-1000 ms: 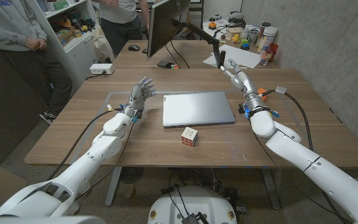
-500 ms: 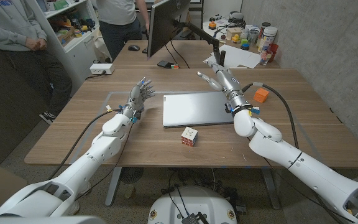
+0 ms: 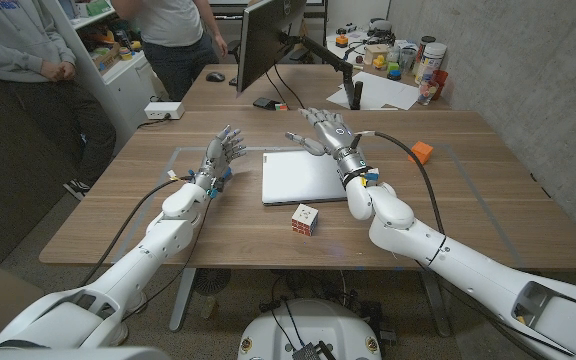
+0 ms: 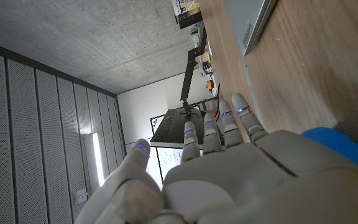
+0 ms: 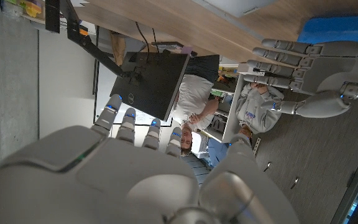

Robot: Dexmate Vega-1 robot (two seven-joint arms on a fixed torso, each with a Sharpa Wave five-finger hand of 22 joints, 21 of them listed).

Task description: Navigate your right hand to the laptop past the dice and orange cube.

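grey and shut, the laptop lies near the middle of the wooden table, its long axis running left to right across the robot's front. taking the laptop as the landmark: to its left, apart from it, the left hand stands with its fingers apart and holding nothing; the left wrist view shows the same spread fingers against the room behind. just in front of the laptop's near edge sits the dice, a cube with a white top and red squares on its side. over the laptop's right part hangs the right hand, fingers spread and empty, its wrist above the lid's right end; whether the palm touches the lid cannot be told. well to the right of the laptop lies the orange cube, clear of the arm. my judgement is that the right hand is the nearer one and has already passed both obstacles, so what remains is only a short settling onto the lid under the hand. no brand or writing on the laptop lid can be read.
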